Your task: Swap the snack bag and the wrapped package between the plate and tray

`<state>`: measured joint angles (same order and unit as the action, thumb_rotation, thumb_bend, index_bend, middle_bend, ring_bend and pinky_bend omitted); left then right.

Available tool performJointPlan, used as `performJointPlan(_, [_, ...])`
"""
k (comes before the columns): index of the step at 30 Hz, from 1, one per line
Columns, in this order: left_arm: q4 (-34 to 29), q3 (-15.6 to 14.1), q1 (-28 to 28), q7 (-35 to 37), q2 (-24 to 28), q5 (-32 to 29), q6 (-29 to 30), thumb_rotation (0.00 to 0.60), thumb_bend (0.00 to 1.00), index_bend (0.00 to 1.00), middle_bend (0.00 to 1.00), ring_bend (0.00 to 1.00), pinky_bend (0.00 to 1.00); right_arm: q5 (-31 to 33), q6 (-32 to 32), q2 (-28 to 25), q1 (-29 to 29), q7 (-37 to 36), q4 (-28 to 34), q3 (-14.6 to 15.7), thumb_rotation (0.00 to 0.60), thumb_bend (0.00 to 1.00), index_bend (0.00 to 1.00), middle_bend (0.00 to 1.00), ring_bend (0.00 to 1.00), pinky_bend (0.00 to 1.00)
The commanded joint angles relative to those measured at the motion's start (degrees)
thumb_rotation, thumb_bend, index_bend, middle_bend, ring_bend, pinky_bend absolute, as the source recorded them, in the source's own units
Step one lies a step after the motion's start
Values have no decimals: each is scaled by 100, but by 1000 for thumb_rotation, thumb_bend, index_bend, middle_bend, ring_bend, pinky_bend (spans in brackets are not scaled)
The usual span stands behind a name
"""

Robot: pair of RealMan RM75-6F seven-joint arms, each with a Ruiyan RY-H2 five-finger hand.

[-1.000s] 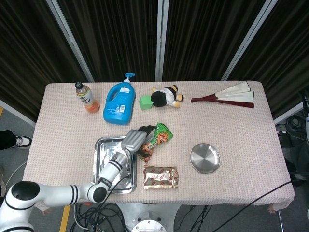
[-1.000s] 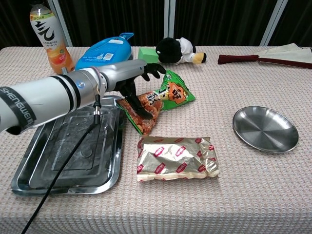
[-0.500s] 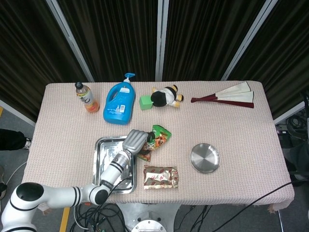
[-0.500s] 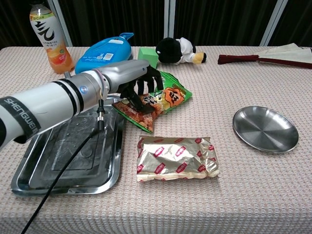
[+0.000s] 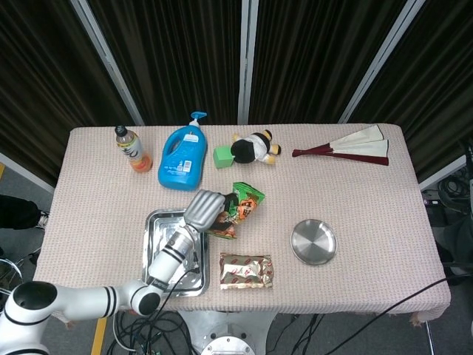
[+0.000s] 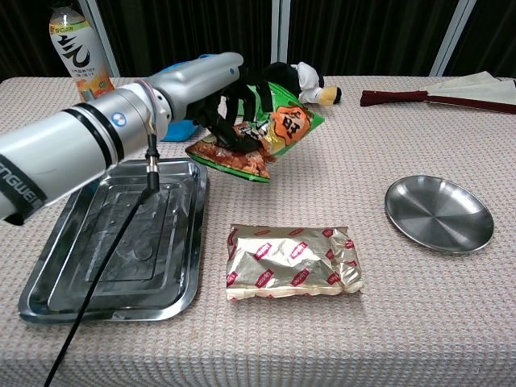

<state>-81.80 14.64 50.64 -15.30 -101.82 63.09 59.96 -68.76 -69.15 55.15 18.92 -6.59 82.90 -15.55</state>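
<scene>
Snack bag point(image 6: 270, 129) airborne in chest view

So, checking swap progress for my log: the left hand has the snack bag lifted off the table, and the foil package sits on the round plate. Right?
Not quite. The foil package lies on the tablecloth between tray and plate, which is bare, as the chest view shows. The left hand does hold the snack bag lifted.

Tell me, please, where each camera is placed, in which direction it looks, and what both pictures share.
Head view: high above the table's near edge, looking steeply down; shows the left arm and left hand.
Chest view: low at the near edge, looking across the tabletop toward the curtains; shows the left forearm and hand.
Shared: the left hand lifting the snack bag, the tray, wrapped package and plate.
</scene>
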Motion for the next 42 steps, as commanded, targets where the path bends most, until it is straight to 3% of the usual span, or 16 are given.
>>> performJointPlan(1, [-449,9,-244,85,418,231,317,600,406,520,592,597,843,5,11,-7,10,10,0,-5,600,122,0,0,0,0])
performJointPlan(5, [-1180,-158,-626,5,1061,339,613,600,403,519,592,597,843,11,33,-10,49,40,4,-28,600,122,0,0,0,0])
performJointPlan(11, [-1972,-808,-1293,-69,1830,680,1022,600,401,517,591,597,840,-32,59,64,116,123,74,-16,600,123,0,0,0,0])
performJointPlan(15, [-2104,-1221,-1709,53,2062,899,1243,600,401,516,590,596,839,-42,88,117,157,199,104,2,600,122,0,0,0,0])
performJointPlan(21, [-1993,-1546,-2025,154,2107,938,1181,600,387,487,563,571,815,-38,99,133,195,305,178,6,600,122,0,0,0,0])
performJointPlan(23, [-1989,-1609,-2068,204,2129,980,1112,600,359,436,518,526,771,-29,90,130,196,334,201,5,600,122,0,0,0,0])
performJointPlan(25, [-2014,-1686,-2075,338,2211,1055,943,600,285,307,401,420,666,-20,89,124,195,354,221,8,600,122,0,0,0,0])
performJointPlan(28, [-2033,-1709,-2062,509,2333,1153,765,600,168,112,205,221,467,-36,129,98,198,349,250,31,600,120,0,0,0,0])
performJointPlan(31, [-1957,-1692,-2097,554,2333,1257,764,600,113,87,143,119,350,-56,150,84,205,353,263,48,600,116,0,0,0,0])
performJointPlan(37, [-2010,-1514,-2265,665,2572,1331,1054,600,102,87,142,111,311,-220,76,8,200,368,433,82,600,115,0,0,0,0])
performJointPlan(42, [-1902,-1048,-2435,852,3139,1345,1631,600,91,88,142,111,263,-496,296,-286,280,149,914,142,600,100,0,0,0,0])
